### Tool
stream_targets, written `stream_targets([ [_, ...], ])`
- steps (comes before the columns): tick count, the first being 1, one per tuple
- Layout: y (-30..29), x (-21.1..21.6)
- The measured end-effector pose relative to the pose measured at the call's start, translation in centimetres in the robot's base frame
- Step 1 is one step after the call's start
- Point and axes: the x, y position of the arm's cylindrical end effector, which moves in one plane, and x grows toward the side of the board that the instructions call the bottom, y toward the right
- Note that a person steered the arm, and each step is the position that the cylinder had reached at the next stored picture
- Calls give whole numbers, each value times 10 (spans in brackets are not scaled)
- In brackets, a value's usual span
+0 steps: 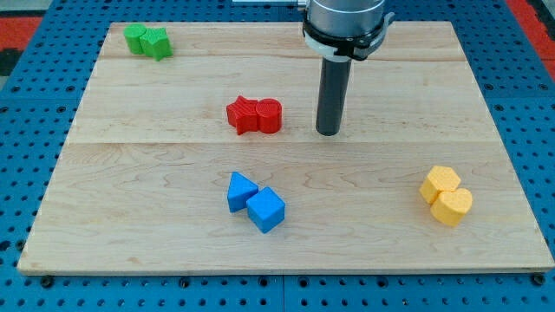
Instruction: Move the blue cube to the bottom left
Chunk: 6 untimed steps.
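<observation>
The blue cube (266, 210) lies on the wooden board (130, 191) a little below its middle, touching a blue wedge-shaped block (240, 191) at its upper left. My tip (329, 132) rests on the board above and to the right of the blue cube, well apart from it. The tip is just right of the red blocks (255, 115), with a gap between.
Two green blocks (146, 41) sit together at the view's top left corner of the board. Two yellow blocks (447, 196) sit together at the right, near the bottom. A blue pegboard (26, 139) surrounds the board.
</observation>
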Motion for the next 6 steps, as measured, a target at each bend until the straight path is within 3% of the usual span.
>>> stream_targets([
  [3,-38,1],
  [6,-23,13],
])
